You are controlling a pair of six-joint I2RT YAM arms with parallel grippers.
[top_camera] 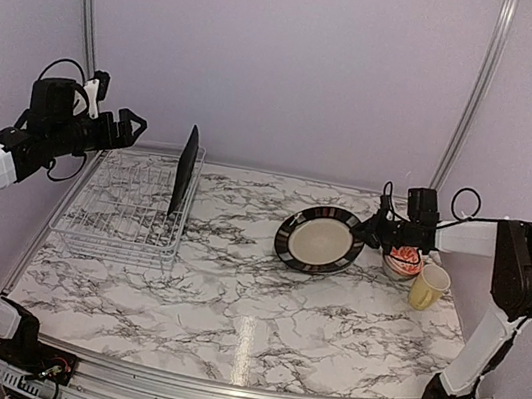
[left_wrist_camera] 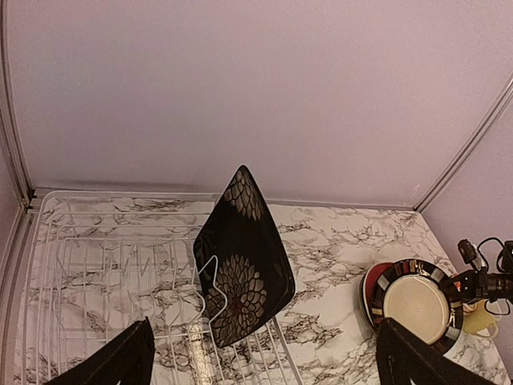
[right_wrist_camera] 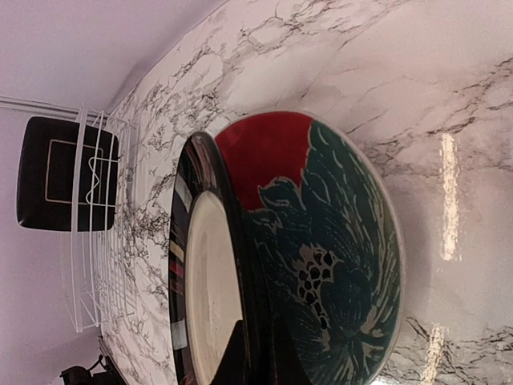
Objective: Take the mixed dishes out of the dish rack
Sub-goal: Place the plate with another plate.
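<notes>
The white wire dish rack [top_camera: 116, 216] sits at the far left and holds one square black plate with floral medallions [top_camera: 186, 169], upright in a slot; this plate also shows in the left wrist view [left_wrist_camera: 240, 257]. My left gripper [top_camera: 132, 128] hangs open and empty above the rack's back edge. My right gripper [top_camera: 378, 234] is shut on the right rim of a round black-rimmed plate with a cream centre [top_camera: 318, 240]. It holds that plate tilted over the red plate with teal leaves [right_wrist_camera: 337, 241], which lies on the table. The pale green bowl is not visible.
A small red-and-white patterned bowl [top_camera: 403, 262] and a yellow mug [top_camera: 428, 286] stand on the marble table [top_camera: 229, 305] just right of the plates, under my right forearm. Metal frame posts rise at the back corners.
</notes>
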